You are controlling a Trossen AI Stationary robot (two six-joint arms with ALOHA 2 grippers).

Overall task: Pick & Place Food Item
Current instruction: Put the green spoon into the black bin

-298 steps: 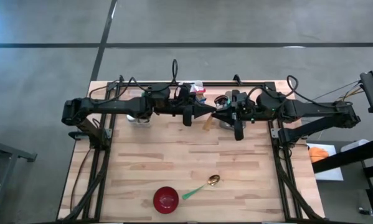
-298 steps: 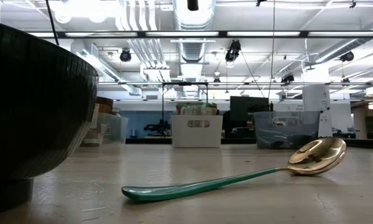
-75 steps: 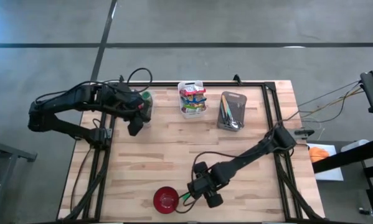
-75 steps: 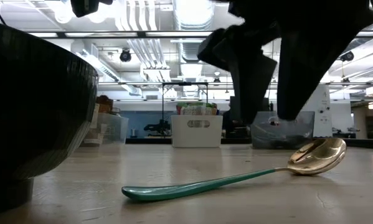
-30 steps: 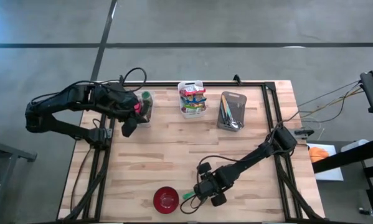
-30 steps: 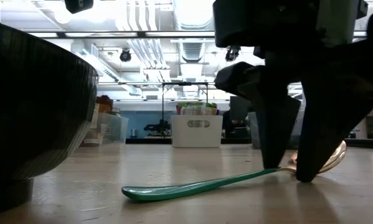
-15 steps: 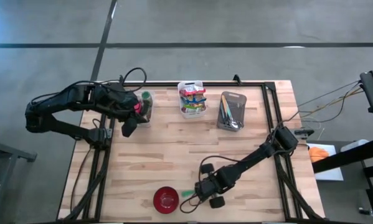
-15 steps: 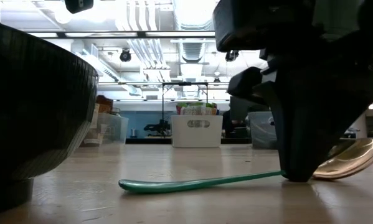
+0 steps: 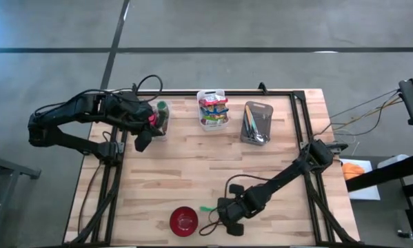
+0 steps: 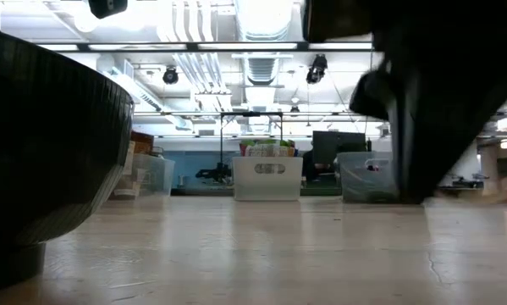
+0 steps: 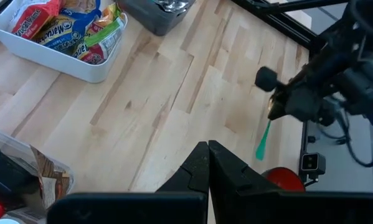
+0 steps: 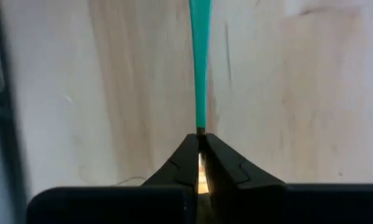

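Observation:
A spoon with a green handle (image 9: 205, 209) and a gold neck is up off the table beside the red bowl (image 9: 183, 220), with my right gripper (image 9: 227, 215) shut on it near the front edge. Its gold bowl is hidden under the gripper. The low view shows the dark gripper (image 10: 431, 110) above bare wood. Snack packets (image 9: 213, 107) lie in a white basket (image 9: 200, 122) at the far edge. My left gripper (image 11: 208, 158) hangs shut and holding nothing over the far left of the table (image 9: 143, 141). My right gripper pinches the spoon between its two fingertips at the neck (image 12: 200, 132), where the green handle meets the gold part. The fingers come steeply from above. The spoon is lifted clear of the table, and its green handle (image 12: 198, 62) sticks out toward the red bowl.
A grey utensil holder (image 9: 256, 122) stands right of the white basket. A clear container (image 9: 161, 118) sits at the far left by my left arm. The red bowl fills the low view's left side (image 10: 41, 144). Bare wood lies across the table's middle (image 9: 192, 165).
My right gripper, whose open fingers stood on either side of the spoon's neck, has shut on it, rolled about its own axis and risen a little. The spoon first swung on the table, then came up clear of it and out of the low view.

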